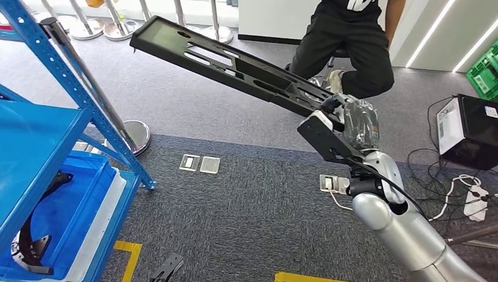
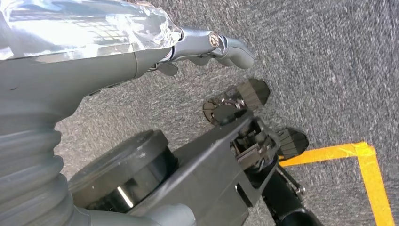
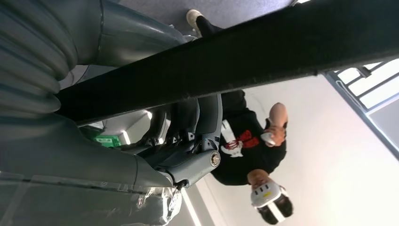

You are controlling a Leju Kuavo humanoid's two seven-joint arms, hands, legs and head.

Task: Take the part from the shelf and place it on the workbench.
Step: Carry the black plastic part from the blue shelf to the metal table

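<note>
Long black slotted part (image 1: pixel 235 67) clamped at one end by right hand (image 1: pixel 346 117), stretched away from fingers (image 3: pixel 188 117) over carpet (image 1: pixel 235 194), seated person (image 1: pixel 352 47) beyond, left hand (image 2: pixel 141 61) seen empty, fingers slightly curled, over yellow tape (image 2: pixel 367 165).

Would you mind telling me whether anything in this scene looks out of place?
No, nothing looks clearly out of place. The right hand grips the long black part at one end, tilted.

Person (image 1: pixel 352 47) seated on stool, green crate (image 1: pixel 486 67) & cables (image 1: pixel 464 194) nearby.
</note>
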